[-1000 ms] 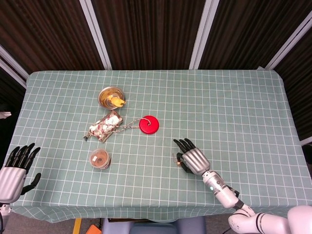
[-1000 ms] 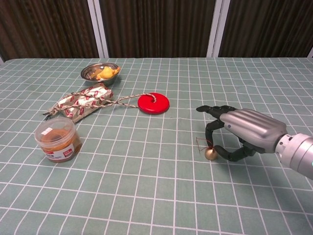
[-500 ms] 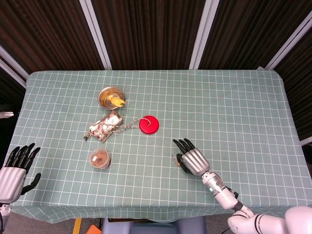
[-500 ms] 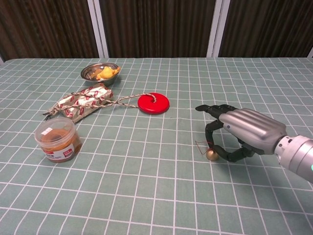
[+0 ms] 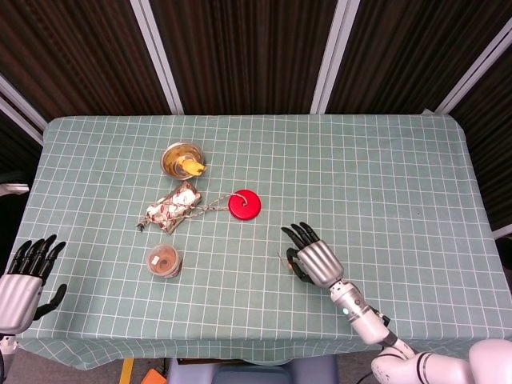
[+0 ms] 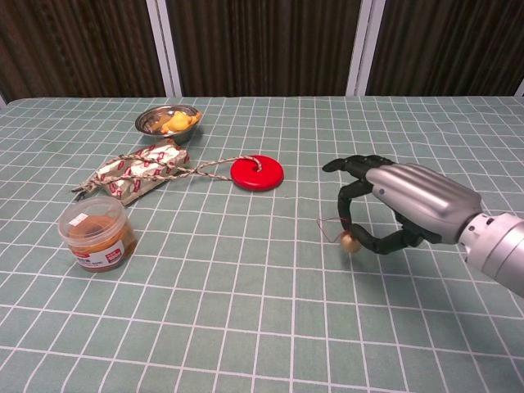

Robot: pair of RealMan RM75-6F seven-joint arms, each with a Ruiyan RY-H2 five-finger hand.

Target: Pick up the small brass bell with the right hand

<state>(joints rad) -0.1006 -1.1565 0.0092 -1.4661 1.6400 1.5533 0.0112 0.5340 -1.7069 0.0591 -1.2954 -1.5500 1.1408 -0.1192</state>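
My right hand (image 6: 401,209) pinches the small brass bell (image 6: 350,242) between thumb and a curled finger, and the bell hangs just above the tabletop (image 6: 246,327), a little right of centre and toward the near edge. A thin wire loop at the bell's top sticks out to the left. In the head view the bell is mostly hidden under my fingers (image 5: 298,237), so only a glint of it shows at their left side. My left hand (image 5: 22,276) rests at the near left corner of the tabletop, fingers straight and apart, holding nothing.

Farther left of the bell lies a red disc (image 6: 257,173) tied to a braided cord (image 6: 209,166), which runs to a wrapped snack packet (image 6: 139,170). Beyond them sits a metal bowl (image 6: 167,120) with something yellow inside, and nearer stands a clear tub (image 6: 94,232) with a red label.
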